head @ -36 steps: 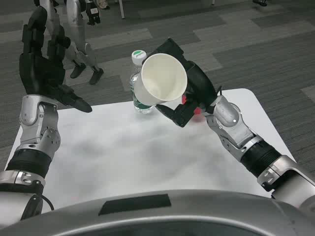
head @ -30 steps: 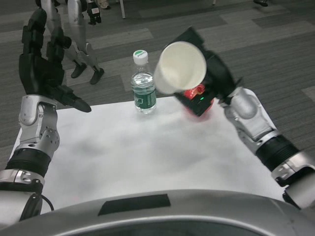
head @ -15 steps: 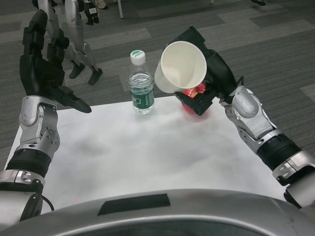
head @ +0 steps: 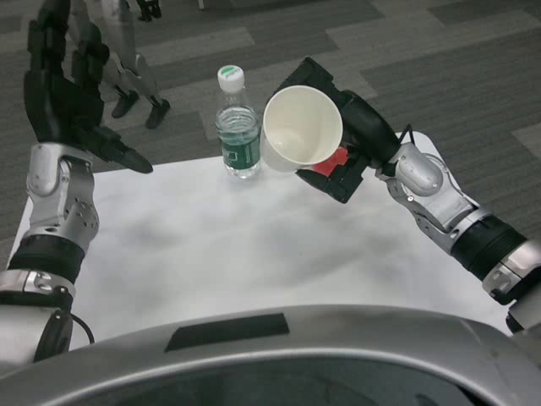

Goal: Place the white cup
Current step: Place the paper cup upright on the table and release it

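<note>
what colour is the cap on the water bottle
White, on the water bottle with a green label, seen in the head view.

just the one camera, up in the robot's head, looking forward and down, close over the white rectangular tabletop (head: pixel 254 254), grey patterned carpet floor (head: pixel 439 68) across the top, left arm on picture's left, right arm on the right

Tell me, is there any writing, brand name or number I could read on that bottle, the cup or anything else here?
No text can be read anywhere in this picture.
Water bottle: its green label carries print, but too small and blurred to read.
White cup, held by the right robot hand: plain, no writing shows.
Table: no markings.
</note>
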